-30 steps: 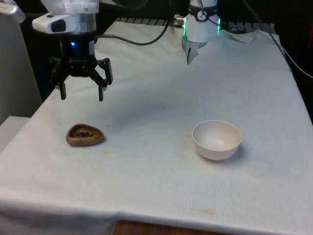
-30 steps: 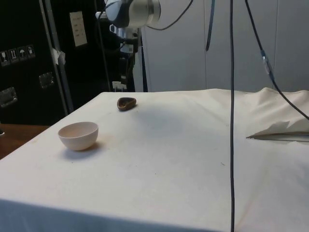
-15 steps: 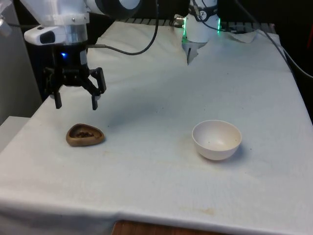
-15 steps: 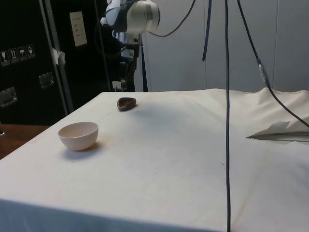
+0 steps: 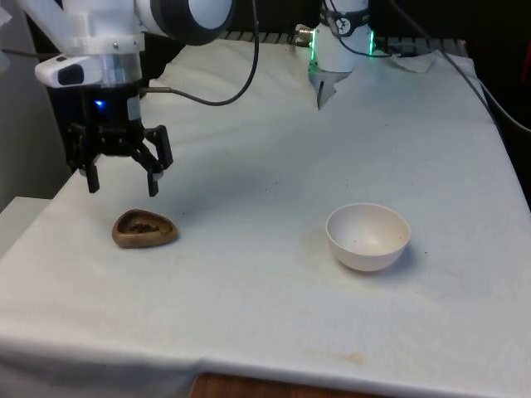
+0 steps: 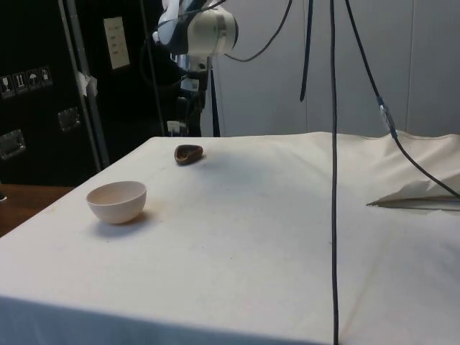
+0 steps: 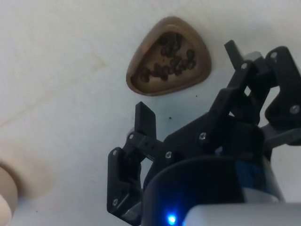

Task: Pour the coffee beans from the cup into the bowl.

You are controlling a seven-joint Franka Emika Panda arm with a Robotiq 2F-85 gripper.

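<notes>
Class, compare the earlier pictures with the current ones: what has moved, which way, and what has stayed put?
The black two-finger tool has moved towards the front view's left and lower, now hanging open just above and behind the brown wooden cup of coffee beans. It has taken hold of nothing. The cup and the white round bowl have stayed where they were on the white cloth.

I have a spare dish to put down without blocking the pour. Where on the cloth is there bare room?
Some bare cloth lies between the wooden cup and the white bowl, though the pour will probably cross there. Safer is the bare stretch beyond the bowl, toward the robot. The open gripper crowds the space above the cup.
</notes>
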